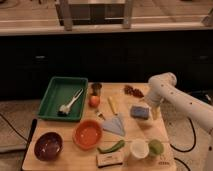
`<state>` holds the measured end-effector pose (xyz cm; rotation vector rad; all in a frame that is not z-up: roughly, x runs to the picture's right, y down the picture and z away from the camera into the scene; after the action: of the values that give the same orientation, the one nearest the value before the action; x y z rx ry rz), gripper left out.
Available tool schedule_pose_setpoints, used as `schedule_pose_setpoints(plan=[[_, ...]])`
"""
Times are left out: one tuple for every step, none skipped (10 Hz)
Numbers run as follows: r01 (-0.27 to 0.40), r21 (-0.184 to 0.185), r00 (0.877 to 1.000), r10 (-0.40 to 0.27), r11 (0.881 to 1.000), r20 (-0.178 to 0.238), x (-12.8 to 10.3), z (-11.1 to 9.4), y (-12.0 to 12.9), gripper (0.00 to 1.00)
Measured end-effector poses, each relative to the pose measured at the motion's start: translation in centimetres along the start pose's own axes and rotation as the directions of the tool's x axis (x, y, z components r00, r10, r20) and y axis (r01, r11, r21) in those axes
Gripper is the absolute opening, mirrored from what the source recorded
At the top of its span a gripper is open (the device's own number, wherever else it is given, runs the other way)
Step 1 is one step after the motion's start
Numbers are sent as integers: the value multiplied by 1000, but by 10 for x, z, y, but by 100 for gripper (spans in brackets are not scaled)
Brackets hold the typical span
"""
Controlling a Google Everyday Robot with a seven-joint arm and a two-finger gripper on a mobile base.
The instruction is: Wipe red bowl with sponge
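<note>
The red bowl (88, 134), orange-red and empty, sits near the front of the wooden board (145, 165). The sponge (139, 112), a small blue block, lies on the board to the right of the middle. My white arm comes in from the right, bends at an elbow and points down. Its gripper (151, 105) hangs just right of the sponge, close above its right end. It does not touch the sponge. The bowl is well to the left and forward of the gripper.
A green tray (54, 89) with a white brush (70, 102) stands at the back left. A dark maroon bowl (48, 146) is front left. A pale blue-grey cloth (116, 125), tan block (110, 159), green pod (112, 147), white cup (138, 148) and green fruit (156, 146) lie nearby.
</note>
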<state>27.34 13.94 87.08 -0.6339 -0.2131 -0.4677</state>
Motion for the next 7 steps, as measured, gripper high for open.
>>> schedule_pose_setpoints(plan=[[5,-5,1000,-5,1000,3,0,3,0,80],[9,-11,1000,-9,1000,6,1,4,1,80],[11,-15,1000,-11,1000,9,2,7,1,80],[15,-17,1000,-15,1000,12,2,9,1,80],[21,-21,1000,-21,1000,15,3,12,2,80],[28,-27,999,-27,999,18,3,15,3,80],[34,-32,999,-34,999,21,3,17,3,80]])
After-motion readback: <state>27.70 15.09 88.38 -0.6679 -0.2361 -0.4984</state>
